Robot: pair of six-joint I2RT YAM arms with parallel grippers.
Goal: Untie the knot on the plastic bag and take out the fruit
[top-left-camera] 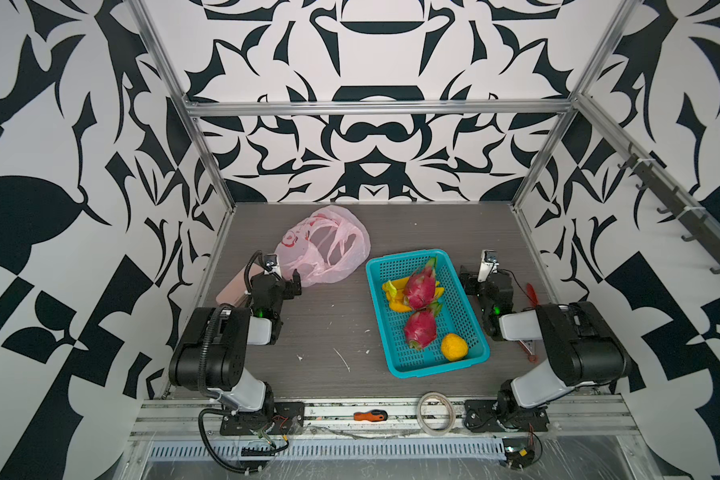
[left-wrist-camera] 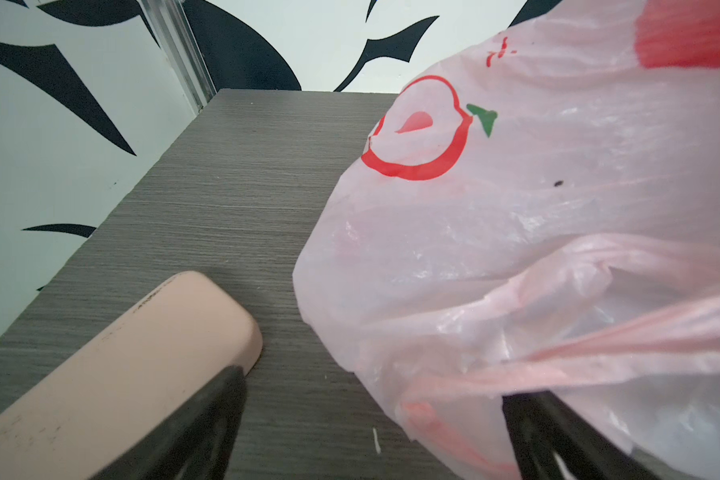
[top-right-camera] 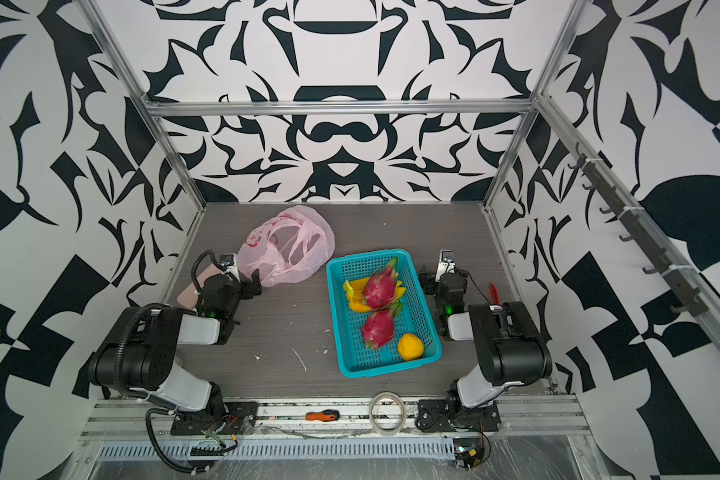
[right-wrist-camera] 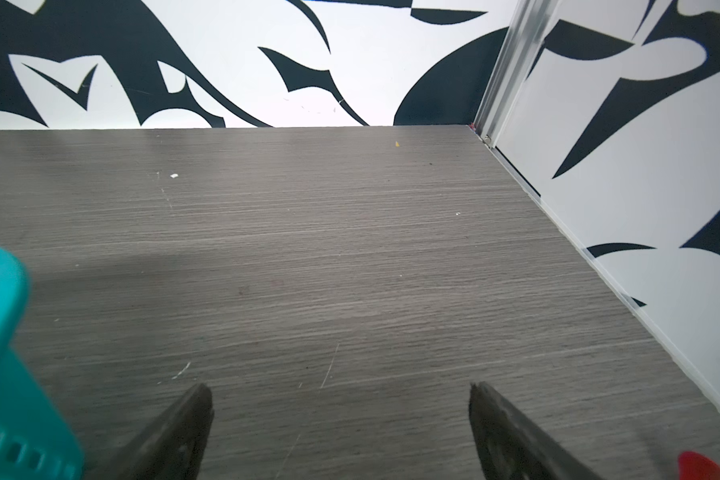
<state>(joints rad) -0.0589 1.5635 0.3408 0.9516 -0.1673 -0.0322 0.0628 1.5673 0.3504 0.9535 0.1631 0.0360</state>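
The plastic bag (top-left-camera: 325, 245) (top-right-camera: 287, 245), pale pink with a red apple print (left-wrist-camera: 416, 133), lies slack on the table at the back left. Its loop handles (top-left-camera: 321, 259) lie loose across it, and the knot does not show in any view. The fruit sits in the teal basket (top-left-camera: 404, 257): bananas (top-left-camera: 393, 291), two dragon fruits (top-left-camera: 420, 284) (top-left-camera: 421, 328) and an orange (top-left-camera: 454, 347). My left gripper (top-left-camera: 289, 282) (left-wrist-camera: 371, 386) is open at the bag's near edge, with plastic draped over one finger. Beside the basket's right rim, my right gripper (top-left-camera: 468, 278) (right-wrist-camera: 338, 386) is open over bare table.
A flat pink case (top-left-camera: 235, 291) (left-wrist-camera: 121, 365) lies by the left wall under the left arm. A red tool (top-left-camera: 531, 293) lies near the right wall. A tape roll (top-left-camera: 434, 413) and a screwdriver (top-left-camera: 371, 414) rest on the front rail. Patterned walls close three sides.
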